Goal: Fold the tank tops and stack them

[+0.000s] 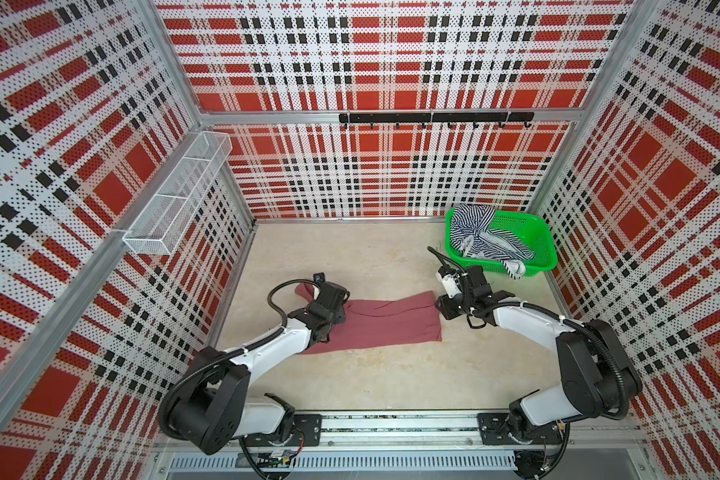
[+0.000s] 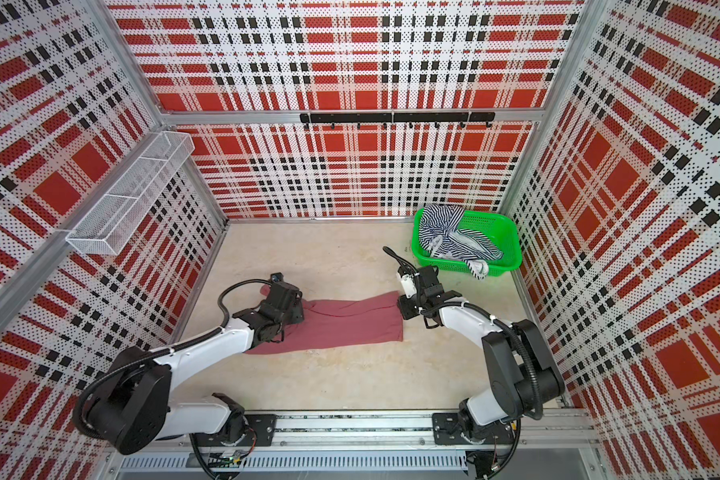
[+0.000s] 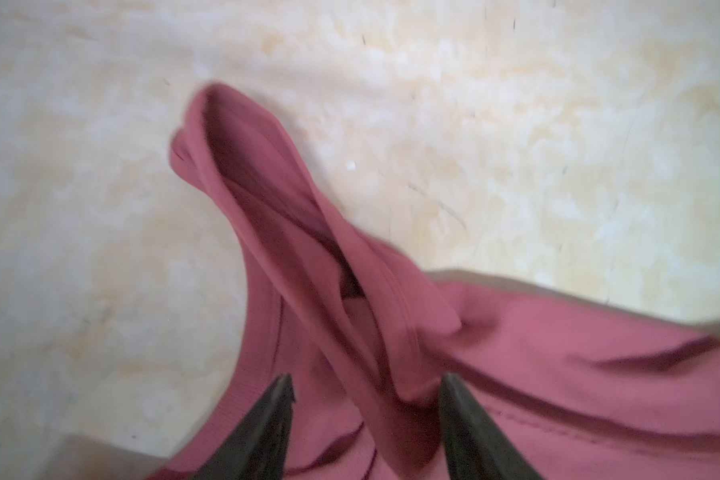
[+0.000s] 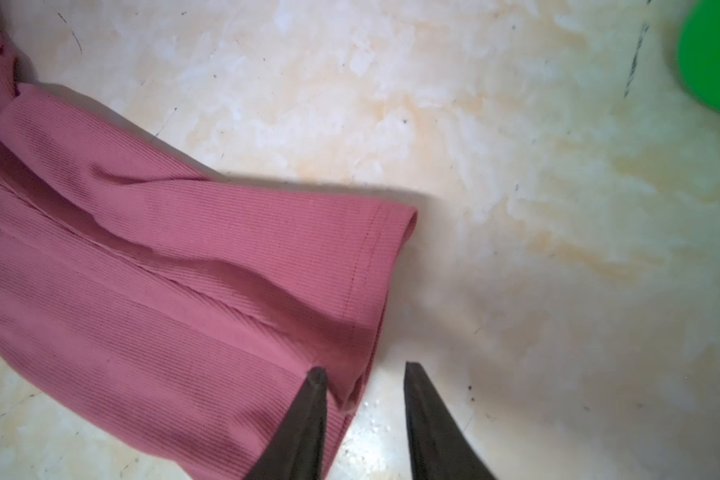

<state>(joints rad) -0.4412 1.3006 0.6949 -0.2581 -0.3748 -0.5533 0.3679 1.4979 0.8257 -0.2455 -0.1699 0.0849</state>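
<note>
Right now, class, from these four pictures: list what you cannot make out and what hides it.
Left claw: tips hidden under its own wrist in both top views.
Rose tank top: straps partly under the left arm; left wrist view blurred.
Striped tank top: crumpled, shape unreadable.
Green basket: cut off at right wrist view's edge.

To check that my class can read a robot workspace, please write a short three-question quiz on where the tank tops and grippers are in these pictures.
1. True or false: the striped tank top lies in the green basket.
2. Where is the rose tank top? A) in the green basket B) spread on the table C) stacked on the striped tank top
3. Fill in: in its wrist view, the right gripper has its jaws ____.
Key: 1 true; 2 B; 3 open.
</note>
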